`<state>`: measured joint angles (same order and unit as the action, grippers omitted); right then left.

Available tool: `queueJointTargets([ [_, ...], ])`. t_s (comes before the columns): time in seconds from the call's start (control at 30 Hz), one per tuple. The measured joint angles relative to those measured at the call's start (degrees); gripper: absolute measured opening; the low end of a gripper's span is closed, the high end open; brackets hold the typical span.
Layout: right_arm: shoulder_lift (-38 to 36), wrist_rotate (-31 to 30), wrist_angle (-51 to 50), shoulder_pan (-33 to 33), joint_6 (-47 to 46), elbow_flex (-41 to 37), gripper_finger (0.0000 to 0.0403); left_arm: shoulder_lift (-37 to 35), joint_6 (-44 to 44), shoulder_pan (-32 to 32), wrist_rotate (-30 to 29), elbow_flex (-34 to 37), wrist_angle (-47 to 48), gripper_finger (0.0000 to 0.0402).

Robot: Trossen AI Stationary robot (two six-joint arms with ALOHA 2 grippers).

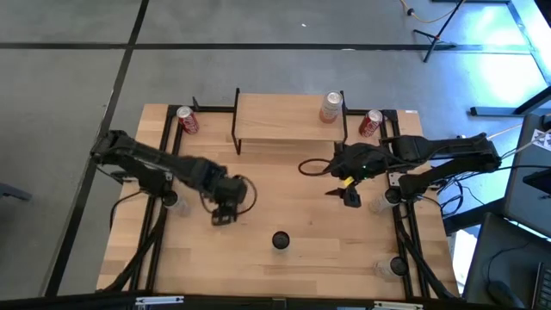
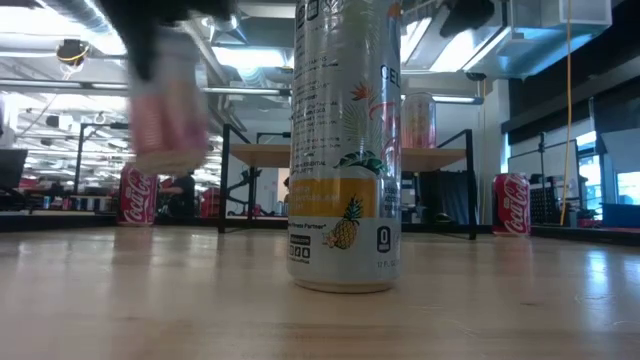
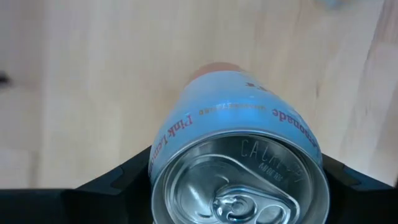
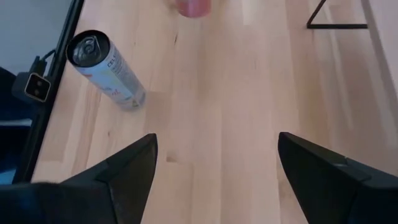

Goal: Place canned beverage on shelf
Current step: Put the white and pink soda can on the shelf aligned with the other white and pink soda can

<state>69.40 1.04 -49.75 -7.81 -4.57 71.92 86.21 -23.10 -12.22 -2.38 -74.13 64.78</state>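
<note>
My left gripper (image 1: 225,205) is shut on a pale blue and pink can (image 3: 236,124), which hangs blurred above the tabletop in the low view (image 2: 165,110), left of the table's middle. The shelf (image 1: 288,120), a light-wood board on black legs, stands at the far middle. A silver can (image 1: 331,108) stands on its right end. A white can with a pineapple print (image 2: 345,150) stands upright on the table near the front middle (image 1: 281,241). My right gripper (image 1: 351,196) hovers open and empty in front of the shelf's right end (image 4: 217,168). My left gripper pinches the can between its two fingers (image 3: 124,183), one on each side of the wall just below the top rim (image 3: 163,163). The fingers come from above and point down. The can hangs upright below them, its bottom clear of the table.
Two red cola cans stand on the table, one left of the shelf (image 1: 187,120) and one right of it (image 1: 370,123). Black frame rails (image 1: 164,172) run along both sides of the table. Bare wood lies between the grippers and the shelf.
</note>
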Motion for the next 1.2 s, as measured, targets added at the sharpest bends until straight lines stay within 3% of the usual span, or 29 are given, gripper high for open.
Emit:
queueJointTargets([
  [0.4,-0.67,-0.49,11.31,-0.02,-2.61,-10.30,0.0321,10.70,16.05,9.52,0.38,-10.53,-4.16,0.0269],
  [0.9,-0.67,-1.40,12.44,-0.02,-4.19,-11.69,0.0321,21.45,19.22,9.07,3.61,-10.86,-7.95,0.0269],
  [1.2,-0.65,-1.56,12.41,-0.02,-4.15,-11.69,0.0321,21.43,19.18,7.59,3.41,-10.97,-8.60,0.0347],
])
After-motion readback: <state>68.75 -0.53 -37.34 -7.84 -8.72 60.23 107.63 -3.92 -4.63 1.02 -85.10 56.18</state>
